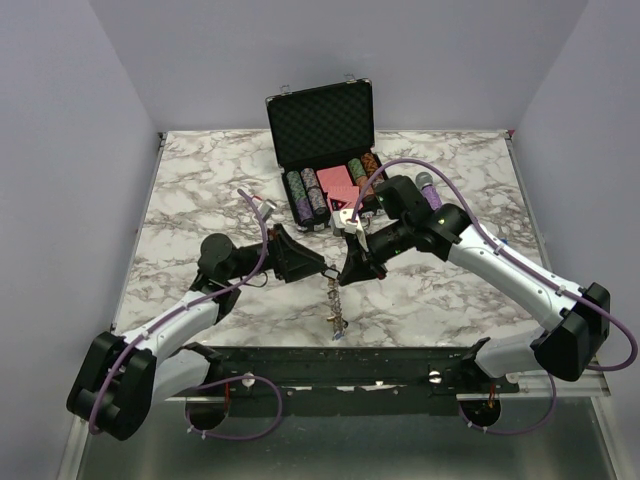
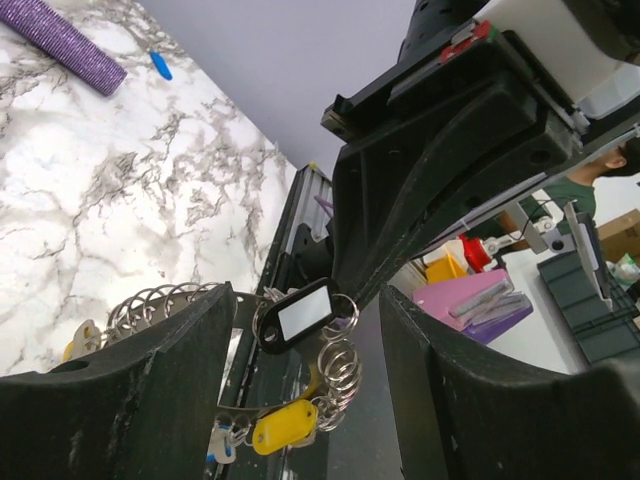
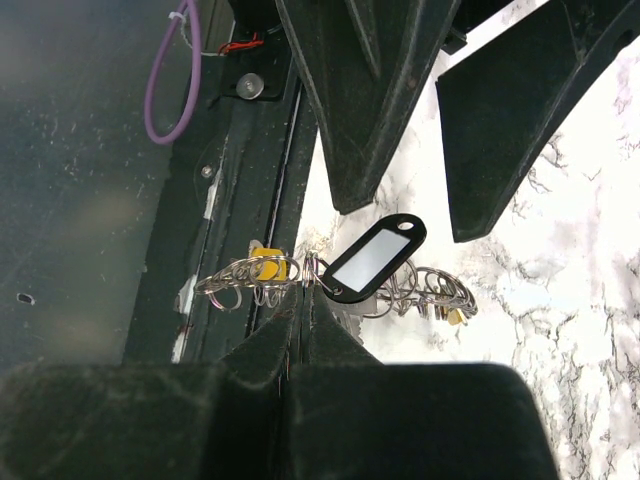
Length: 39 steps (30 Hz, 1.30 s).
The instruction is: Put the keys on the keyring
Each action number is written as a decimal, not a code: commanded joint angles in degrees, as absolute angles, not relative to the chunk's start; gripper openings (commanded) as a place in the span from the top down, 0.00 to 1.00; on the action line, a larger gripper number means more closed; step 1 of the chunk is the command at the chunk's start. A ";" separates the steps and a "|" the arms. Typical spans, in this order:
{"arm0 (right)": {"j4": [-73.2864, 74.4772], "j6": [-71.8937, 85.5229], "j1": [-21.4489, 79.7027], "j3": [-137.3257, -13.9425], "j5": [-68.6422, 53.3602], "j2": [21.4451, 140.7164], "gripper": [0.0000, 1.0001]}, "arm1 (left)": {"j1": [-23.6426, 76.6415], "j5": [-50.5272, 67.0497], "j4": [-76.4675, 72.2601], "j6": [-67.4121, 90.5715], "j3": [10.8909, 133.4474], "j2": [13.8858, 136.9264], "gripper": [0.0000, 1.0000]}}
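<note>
On my top feed both arms meet over the middle of the marble table (image 1: 200, 200), in front of the open poker-chip case (image 1: 322, 140). The right gripper (image 3: 305, 305) has its jaws pressed together, pinching the keyring (image 3: 235, 280) just beside the black tag (image 3: 372, 258) with the pale window. The keyring is a string of silver loops that runs from the pinch toward the near edge of the table (image 1: 336, 312). I cannot tell whether its far end rests on the surface. The left gripper (image 2: 303, 295) stands partly open with one finger (image 2: 150, 400) on either side of the black tag, gripping nothing. The keys (image 2: 285, 428) I can make out are already threaded among the loops. A yellow-headed one hangs below the black tag, and the right wrist feed shows another yellow head (image 3: 268, 268) on the loops to the tag's other side. The purple microphone (image 2: 60, 45) lies well apart on the marble. Near it is a small blue item (image 2: 160, 65), too small for me to identify.
</note>
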<state>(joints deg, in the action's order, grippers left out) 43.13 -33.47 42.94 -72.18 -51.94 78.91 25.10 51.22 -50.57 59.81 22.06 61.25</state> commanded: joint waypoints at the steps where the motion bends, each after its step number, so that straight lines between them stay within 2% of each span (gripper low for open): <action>1: 42.36 -33.22 42.89 -73.83 -54.76 78.58 1.00 | 26.10 51.16 -42.46 54.50 24.34 60.64 0.33; 4: 42.36 -33.13 42.80 -73.74 -54.76 78.66 0.99 | 26.54 50.89 -41.22 53.79 24.78 61.08 0.36; 8: 42.28 -33.05 42.89 -73.65 -54.76 78.57 1.00 | 26.81 51.94 -41.13 54.23 25.22 62.14 0.46; 13: 42.28 -33.05 42.80 -73.48 -54.58 78.49 1.00 | 26.81 53.17 -44.29 56.42 24.61 61.96 0.49; 22: 42.19 -32.96 42.89 -73.39 -54.41 78.49 1.00 | 26.81 54.84 -50.27 60.73 22.85 61.79 0.54; 39: 41.75 -32.43 42.89 -73.30 -54.40 78.49 1.00 | 26.98 55.63 -47.11 60.21 21.53 59.68 0.55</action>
